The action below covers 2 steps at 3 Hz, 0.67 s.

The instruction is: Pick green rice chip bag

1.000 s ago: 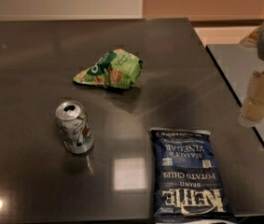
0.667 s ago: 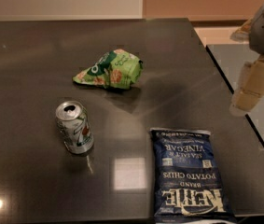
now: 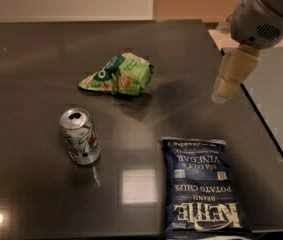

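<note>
The green rice chip bag (image 3: 118, 75) is a small wrinkly light-green foil bag with a dark-green logo patch. It lies on the dark table (image 3: 41, 59), a little back of the middle. My gripper (image 3: 223, 93) hangs from the grey-white arm at the upper right. It hovers above the table's right part, well to the right of the green bag and apart from it. It holds nothing that I can see.
A silver soda can (image 3: 80, 136) stands upright at the front left of the bag. A flat dark-blue Kettle potato chips bag (image 3: 199, 186) lies at the front right. The table's right edge (image 3: 261, 119) runs just right of the gripper.
The arm and gripper have moved left and inward over the table, closer to the green bag. The bags and the can have not moved.
</note>
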{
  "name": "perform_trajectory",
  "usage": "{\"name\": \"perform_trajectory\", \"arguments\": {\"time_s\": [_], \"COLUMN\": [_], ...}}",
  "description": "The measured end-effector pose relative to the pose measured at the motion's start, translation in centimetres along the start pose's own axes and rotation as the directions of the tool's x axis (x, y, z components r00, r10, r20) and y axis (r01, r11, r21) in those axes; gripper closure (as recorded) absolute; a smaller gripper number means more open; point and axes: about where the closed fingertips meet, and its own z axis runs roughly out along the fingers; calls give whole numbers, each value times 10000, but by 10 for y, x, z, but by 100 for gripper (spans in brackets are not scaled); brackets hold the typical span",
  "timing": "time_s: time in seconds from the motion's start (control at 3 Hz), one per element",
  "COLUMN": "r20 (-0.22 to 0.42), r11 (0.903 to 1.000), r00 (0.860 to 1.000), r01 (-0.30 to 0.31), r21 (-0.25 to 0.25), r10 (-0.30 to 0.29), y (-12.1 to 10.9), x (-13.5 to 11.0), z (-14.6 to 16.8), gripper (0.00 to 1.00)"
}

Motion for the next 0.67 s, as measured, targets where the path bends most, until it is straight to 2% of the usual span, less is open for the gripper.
{"name": "perform_trajectory", "arguments": {"time_s": [0.67], "r20": [1178], "r11": [9984], "r00": [9930], "r01": [-15], "r21": [-561], "r10": [81], "y": [-29], "x": [-71], "z": [49], "gripper": [0]}}
